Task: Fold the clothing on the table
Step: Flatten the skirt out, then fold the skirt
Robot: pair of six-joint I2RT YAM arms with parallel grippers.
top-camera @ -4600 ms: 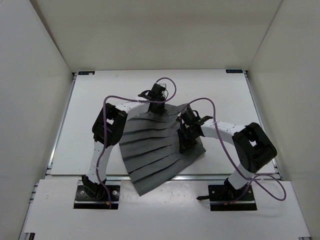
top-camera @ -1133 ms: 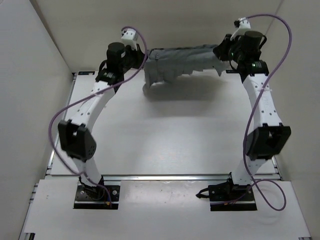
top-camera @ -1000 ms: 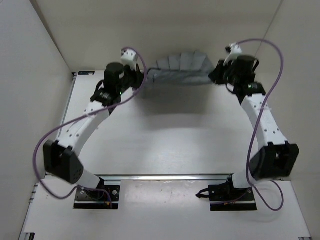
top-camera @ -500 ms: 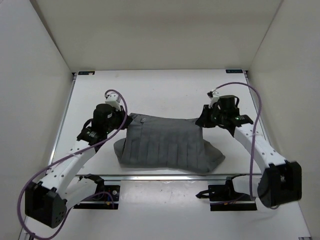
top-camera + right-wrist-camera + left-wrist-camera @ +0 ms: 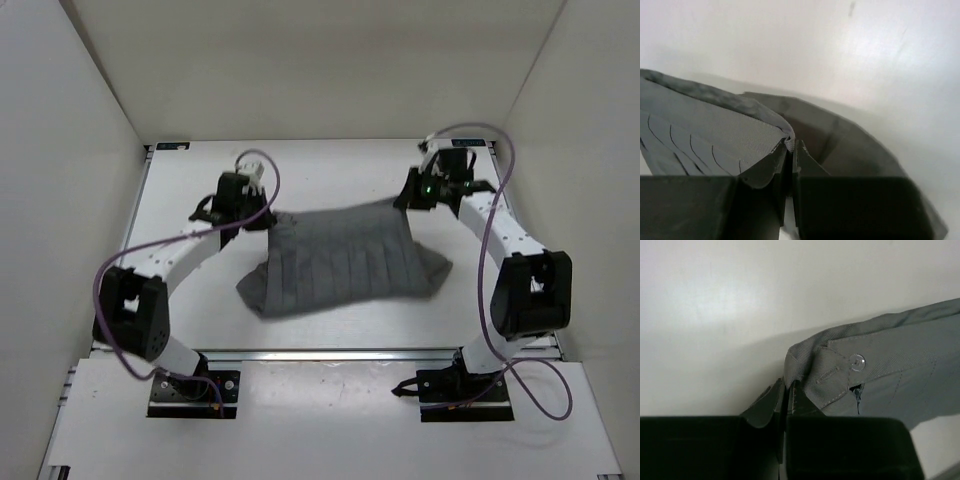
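Two robot arms are holding a dark grey pleated garment, the clothing, by its two far corners at the middle of the white counter. Seen from overhead, the left fingers are gripping the corner at the garment's 10 o'clock, and the right fingers are gripping the corner at its 1 o'clock. The far edge is running taut between them. The rest of the fabric is hanging over the counter, its pleats running towards 6 o'clock, with one corner trailing out at 7 o'clock and a rounded fold bulging at 3 o'clock.

In the left wrist view, the left fingers are pressing together on a fold of the waistband, just beside a small clear button. In the right wrist view, the right fingers are likewise pinching shut on a thin edge of cloth, with stitched pleats showing at 9 o'clock. Purple cables are looping above both arms.
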